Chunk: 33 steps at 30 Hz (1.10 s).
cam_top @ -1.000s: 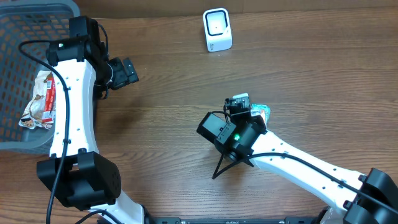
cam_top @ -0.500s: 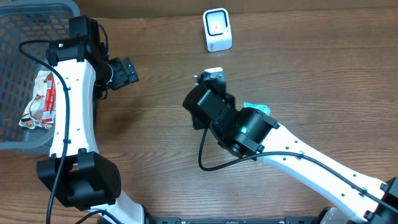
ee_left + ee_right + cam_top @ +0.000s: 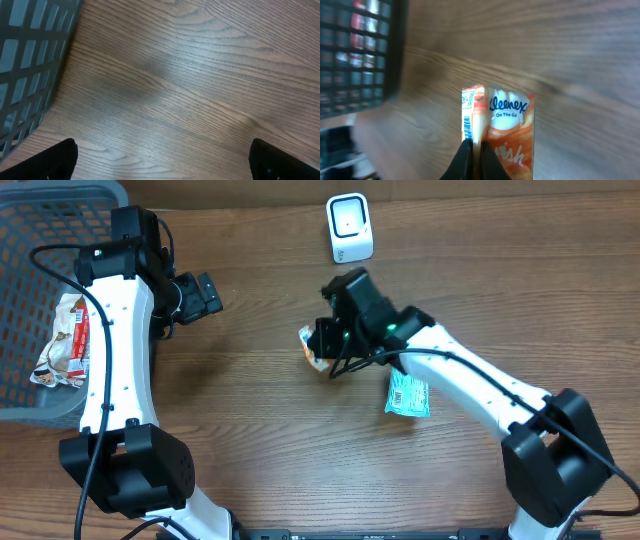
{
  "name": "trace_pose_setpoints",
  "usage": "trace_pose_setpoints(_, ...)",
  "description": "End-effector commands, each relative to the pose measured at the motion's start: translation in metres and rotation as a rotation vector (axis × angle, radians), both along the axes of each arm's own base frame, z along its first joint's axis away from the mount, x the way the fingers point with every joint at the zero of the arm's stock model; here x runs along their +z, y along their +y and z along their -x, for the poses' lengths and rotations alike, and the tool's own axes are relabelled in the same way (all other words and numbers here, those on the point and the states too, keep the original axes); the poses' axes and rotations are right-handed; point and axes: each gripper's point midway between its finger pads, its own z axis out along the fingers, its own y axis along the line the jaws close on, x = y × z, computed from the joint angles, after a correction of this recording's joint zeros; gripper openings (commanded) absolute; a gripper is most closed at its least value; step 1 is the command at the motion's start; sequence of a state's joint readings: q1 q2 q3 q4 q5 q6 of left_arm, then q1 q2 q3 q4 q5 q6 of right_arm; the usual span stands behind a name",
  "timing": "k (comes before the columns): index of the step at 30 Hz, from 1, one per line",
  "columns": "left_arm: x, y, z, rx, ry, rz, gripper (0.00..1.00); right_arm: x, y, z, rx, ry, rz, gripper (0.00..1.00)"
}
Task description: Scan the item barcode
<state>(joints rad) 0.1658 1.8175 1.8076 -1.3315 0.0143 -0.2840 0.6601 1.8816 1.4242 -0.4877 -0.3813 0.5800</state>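
Kleenex pack [image 3: 510, 125], what looks like a barcode [image 3: 466, 122] on its edge, is pinched by the right gripper [image 3: 472, 150] mid-frame overhead, below the white scanner [image 3: 349, 227]; the left gripper [image 3: 205, 293] stands spread, upper left.

Orange Kleenex pack [image 3: 507, 135] pinched in the right gripper [image 3: 474, 160]
Clamped at the bottom seam between black fingertips [image 3: 464, 157] pressed close together; marked "Kleenex On The Go", with a narrow barcode strip [image 3: 467, 122] down the left flap. Held upright above blurred wooden tabletop [image 3: 560, 45], dark mesh basket [image 3: 355, 55] beyond, red-and-white packaging [image 3: 364, 22] showing through its wall
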Motion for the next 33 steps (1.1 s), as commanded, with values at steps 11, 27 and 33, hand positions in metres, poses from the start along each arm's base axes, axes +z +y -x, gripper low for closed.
trace_pose_setpoints(11, 0.018, 0.002, -0.001, -0.014, -0.052, -0.016, 1.00, -0.032, 0.011, 0.015, 0.034, -0.019, -0.198, 0.04)
trace_pose_setpoints(27, 0.018, 0.002, -0.001, -0.014, -0.051, -0.016, 1.00, -0.052, 0.018, 0.012, -0.105, -0.127, -0.076, 0.04)
trace_pose_setpoints(33, 0.018, 0.002, -0.001, -0.014, -0.052, -0.016, 1.00, -0.067, 0.035, 0.018, -0.062, -0.083, -0.135, 0.04)
